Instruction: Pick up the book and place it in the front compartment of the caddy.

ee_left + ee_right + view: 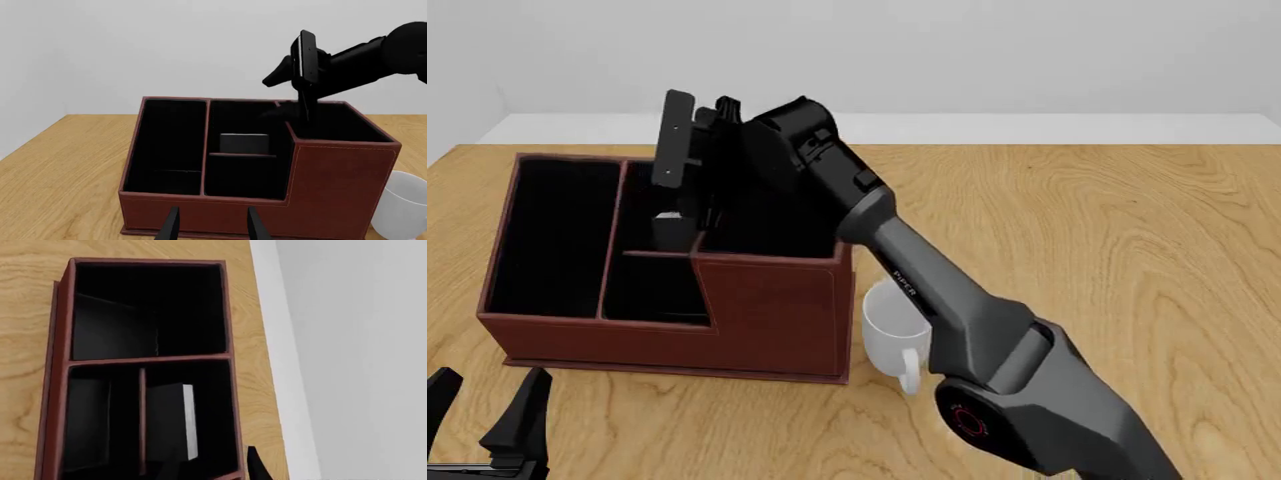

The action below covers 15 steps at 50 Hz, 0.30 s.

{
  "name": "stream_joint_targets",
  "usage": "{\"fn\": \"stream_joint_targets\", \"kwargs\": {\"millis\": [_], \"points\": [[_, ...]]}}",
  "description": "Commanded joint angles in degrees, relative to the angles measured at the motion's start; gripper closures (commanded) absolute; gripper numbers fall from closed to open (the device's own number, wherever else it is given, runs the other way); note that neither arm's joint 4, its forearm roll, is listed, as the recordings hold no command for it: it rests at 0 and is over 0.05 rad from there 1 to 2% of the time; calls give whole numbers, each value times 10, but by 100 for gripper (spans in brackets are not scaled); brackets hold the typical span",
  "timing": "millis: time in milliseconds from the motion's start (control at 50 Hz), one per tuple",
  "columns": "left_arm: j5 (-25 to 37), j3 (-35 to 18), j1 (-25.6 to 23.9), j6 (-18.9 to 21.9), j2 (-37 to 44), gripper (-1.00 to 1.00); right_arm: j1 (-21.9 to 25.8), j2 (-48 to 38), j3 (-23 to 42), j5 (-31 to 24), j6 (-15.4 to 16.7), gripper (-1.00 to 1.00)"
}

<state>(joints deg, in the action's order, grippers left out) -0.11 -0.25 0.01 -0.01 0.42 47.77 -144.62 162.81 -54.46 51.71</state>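
The caddy [767,310] is a reddish-brown box with a black inside, standing at the table's left. The book [669,231] stands upright in its middle column, in the small section behind the low divider. The left wrist view shows its dark cover [243,143], and the right wrist view shows its white page edge [189,422]. My right gripper [691,175] hovers open just above that section, touching nothing, with its fingertips [256,467] beside the book. My left gripper [487,415] is open and empty near the table's front left edge, in front of the caddy [333,195].
A white mug [894,335] stands against the caddy's right side, under my right arm, and also shows in the left wrist view [403,205]. Bare wooden table [1121,250] stretches to the right. A pale wall lies behind the far edge.
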Motion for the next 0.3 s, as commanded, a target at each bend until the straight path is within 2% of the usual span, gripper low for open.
{"fn": "stream_joint_targets", "kwargs": {"millis": [20,300], "points": [[0,0,0,0,0,-100,-28,-25,-6,19,-1,-100],[0,0,0,0,0,-100,4,15,-7,11,-16,-100]]}}
